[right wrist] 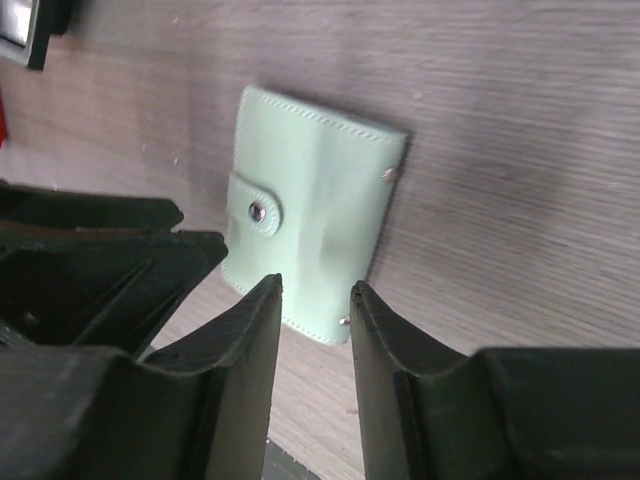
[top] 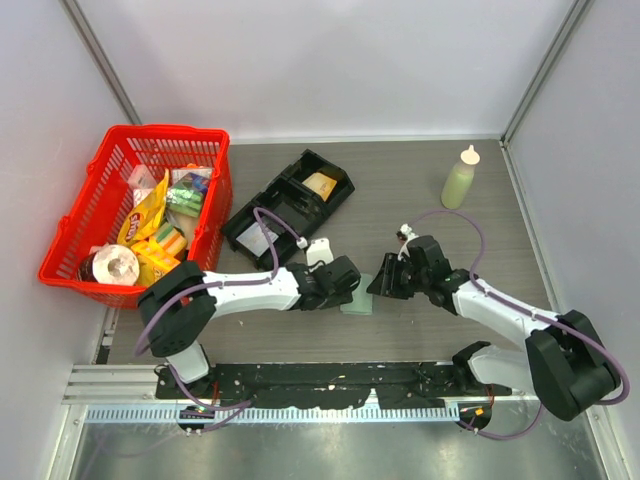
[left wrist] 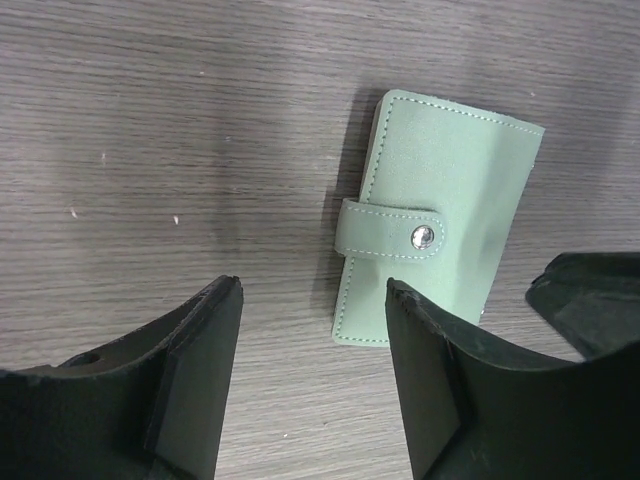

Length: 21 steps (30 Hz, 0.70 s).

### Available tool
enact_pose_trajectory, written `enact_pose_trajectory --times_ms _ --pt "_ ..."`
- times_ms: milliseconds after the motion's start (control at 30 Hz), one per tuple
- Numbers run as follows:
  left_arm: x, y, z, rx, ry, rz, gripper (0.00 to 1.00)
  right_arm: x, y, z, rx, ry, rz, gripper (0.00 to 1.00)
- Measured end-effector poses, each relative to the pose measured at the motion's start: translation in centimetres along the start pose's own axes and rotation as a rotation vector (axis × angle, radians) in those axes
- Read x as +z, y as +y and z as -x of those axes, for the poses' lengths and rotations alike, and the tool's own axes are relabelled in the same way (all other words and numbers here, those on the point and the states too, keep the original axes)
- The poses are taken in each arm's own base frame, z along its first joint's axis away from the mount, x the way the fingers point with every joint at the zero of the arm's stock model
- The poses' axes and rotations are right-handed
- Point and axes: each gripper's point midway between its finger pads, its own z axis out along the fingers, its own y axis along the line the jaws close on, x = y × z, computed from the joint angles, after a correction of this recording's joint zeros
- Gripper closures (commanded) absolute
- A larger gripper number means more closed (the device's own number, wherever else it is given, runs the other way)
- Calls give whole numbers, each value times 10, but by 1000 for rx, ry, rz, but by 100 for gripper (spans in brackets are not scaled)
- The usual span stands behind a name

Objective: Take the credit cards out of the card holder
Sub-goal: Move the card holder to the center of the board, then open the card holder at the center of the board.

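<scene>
The card holder (top: pixel 358 298) lies flat and closed on the table between my two grippers, pale green with a strap snapped shut over it. It shows in the left wrist view (left wrist: pixel 440 200) and in the right wrist view (right wrist: pixel 310 190). No credit cards show; the closed holder hides them. My left gripper (top: pixel 345 285) is open and empty, just left of the holder, its jaws wide (left wrist: pixel 313 285) above bare table. My right gripper (top: pixel 381 281) is open and empty at the holder's right edge, its jaws a narrow gap apart (right wrist: pixel 315 285) just off the holder's near edge.
A black multi-compartment tray (top: pixel 290 205) lies behind the left arm. A red basket (top: pixel 135 215) full of packets stands at the far left. A pale green squeeze bottle (top: pixel 460 178) stands at the back right. Walls enclose the table on three sides.
</scene>
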Motion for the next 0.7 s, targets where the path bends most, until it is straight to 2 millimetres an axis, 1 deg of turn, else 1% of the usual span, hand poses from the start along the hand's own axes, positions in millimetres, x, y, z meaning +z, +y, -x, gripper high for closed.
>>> enact_pose_trajectory --times_ms 33,167,267,367,467,633,700 --pt "2 0 -1 4 5 3 39 0 -3 3 8 -13 -14 58" --pt "7 -3 -5 4 25 -4 43 3 -11 6 33 -28 -51 57" --pt "10 -4 -8 3 40 -9 48 9 -15 1 51 -14 -62 57" --pt "12 -4 -10 -1 51 -9 53 15 -24 -9 75 22 -81 57" --pt "13 -6 -11 -22 58 -14 60 19 -20 -8 85 25 -55 56" --pt "15 -9 -11 -71 67 -28 66 26 -13 -6 88 32 -6 56" --pt "16 -9 -11 -88 75 -36 71 28 -12 -5 92 32 5 56"
